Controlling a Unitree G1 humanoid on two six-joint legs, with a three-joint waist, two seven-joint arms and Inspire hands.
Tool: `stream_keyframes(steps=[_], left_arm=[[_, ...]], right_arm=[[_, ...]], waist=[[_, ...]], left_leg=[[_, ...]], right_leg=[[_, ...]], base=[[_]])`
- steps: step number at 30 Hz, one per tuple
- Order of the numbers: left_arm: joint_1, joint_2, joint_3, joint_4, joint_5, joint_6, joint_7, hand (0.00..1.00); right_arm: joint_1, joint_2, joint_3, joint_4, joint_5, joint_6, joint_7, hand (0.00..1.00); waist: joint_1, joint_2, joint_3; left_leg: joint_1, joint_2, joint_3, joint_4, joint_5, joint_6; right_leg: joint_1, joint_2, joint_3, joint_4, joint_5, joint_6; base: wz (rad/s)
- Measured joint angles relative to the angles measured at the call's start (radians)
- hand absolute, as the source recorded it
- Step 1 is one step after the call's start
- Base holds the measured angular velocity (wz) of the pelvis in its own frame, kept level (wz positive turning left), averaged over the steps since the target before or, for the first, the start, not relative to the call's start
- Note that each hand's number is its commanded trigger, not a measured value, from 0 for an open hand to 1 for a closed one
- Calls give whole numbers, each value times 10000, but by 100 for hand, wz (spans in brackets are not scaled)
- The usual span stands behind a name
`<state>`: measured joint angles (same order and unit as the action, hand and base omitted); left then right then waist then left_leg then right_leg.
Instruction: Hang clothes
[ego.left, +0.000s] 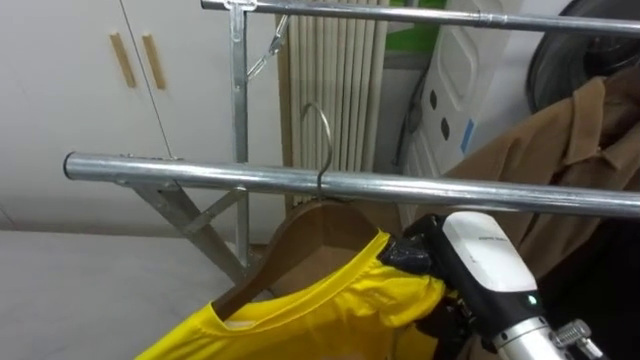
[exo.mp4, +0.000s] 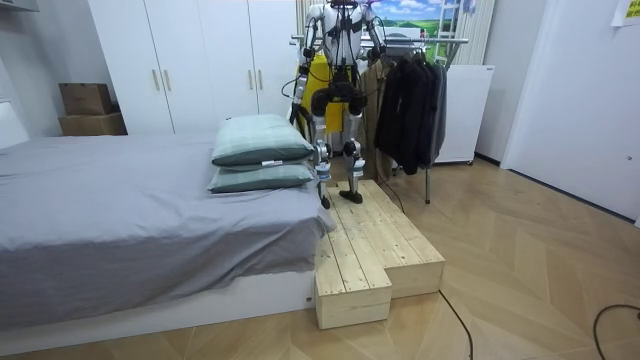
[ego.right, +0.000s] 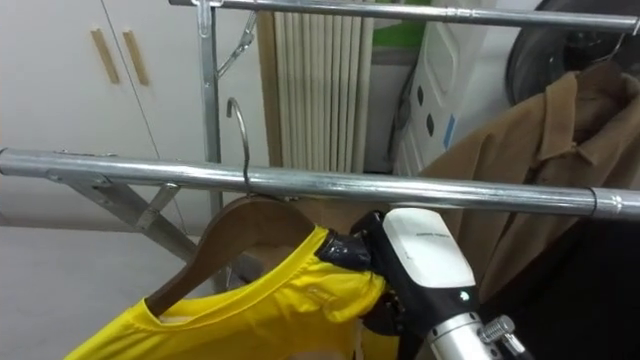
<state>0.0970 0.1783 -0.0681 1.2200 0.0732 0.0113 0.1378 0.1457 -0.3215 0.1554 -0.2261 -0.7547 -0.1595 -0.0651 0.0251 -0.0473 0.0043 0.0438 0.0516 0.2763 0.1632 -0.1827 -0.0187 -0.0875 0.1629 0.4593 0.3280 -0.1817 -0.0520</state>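
— Up at the clothes rack, on that wooden platform beside the bed: why does it grip the thing so far out?

— To leave the hook free, I'd say. Its right hand is clenched on the right-hand shoulder of the wooden hanger, pinching the yellow shirt against the wood. The shirt trails down and to the left of the hand.

— And the hook?

— The hook stands up and to the left of the hand. Its shaft passes in front of the front rail and its curve is well above the bar. Not seated yet, by my reckoning; it's held high so it can be lowered on.

— Why that spot?

— The brown coat hangs off to the hand's right, so the bare stretch of rail is this one.

— Any label to read?

— None I can make out, on shirt or hanger. A small green light glows on the wrist behind the hand, with small print on the white casing.
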Motion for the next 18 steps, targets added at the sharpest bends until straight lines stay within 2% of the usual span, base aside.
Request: stream_keyframes(steps=[2, 6, 9, 12, 18], left_arm=[[-10, 10, 318, 24, 63, -129, -3, 0], [-1, 16, 580, 22, 60, -170, -4, 0], [-52, 19, 661, 26, 49, -200, -4, 0], [-179, 78, 668, 160, 50, -284, 28, 0], [-178, 114, 658, 159, 65, -325, 79, 0]], right_arm=[[0, -45, 0, -23, -12, -1, -1, 100], [-109, -118, -1, -37, -9, -6, -1, 100], [-199, -106, -1, -45, -10, -9, -1, 100], [-328, -112, -10, -43, -4, 7, 0, 100], [-467, -132, -14, -44, -7, 0, 0, 100]], waist=[[101, -58, -23], [121, -132, -27], [122, -196, 14], [114, -297, 96], [110, -344, 85]], left_leg=[[30, 62, 105, -15, -26, -46], [48, 105, 106, -26, -31, -60], [53, 117, 116, -27, -24, -71], [50, 114, 143, -29, -16, -84], [48, 106, 204, -99, -17, -92]], right_leg=[[-2, 91, 50, -4, 0, -1], [9, 141, 91, 0, 8, -11], [14, 135, 133, -1, 14, -21], [7, 165, 136, -17, 13, -21], [-21, 121, -24, -70, 14, -21]], base=[[-10], [-2], [-3], [0], [0]])
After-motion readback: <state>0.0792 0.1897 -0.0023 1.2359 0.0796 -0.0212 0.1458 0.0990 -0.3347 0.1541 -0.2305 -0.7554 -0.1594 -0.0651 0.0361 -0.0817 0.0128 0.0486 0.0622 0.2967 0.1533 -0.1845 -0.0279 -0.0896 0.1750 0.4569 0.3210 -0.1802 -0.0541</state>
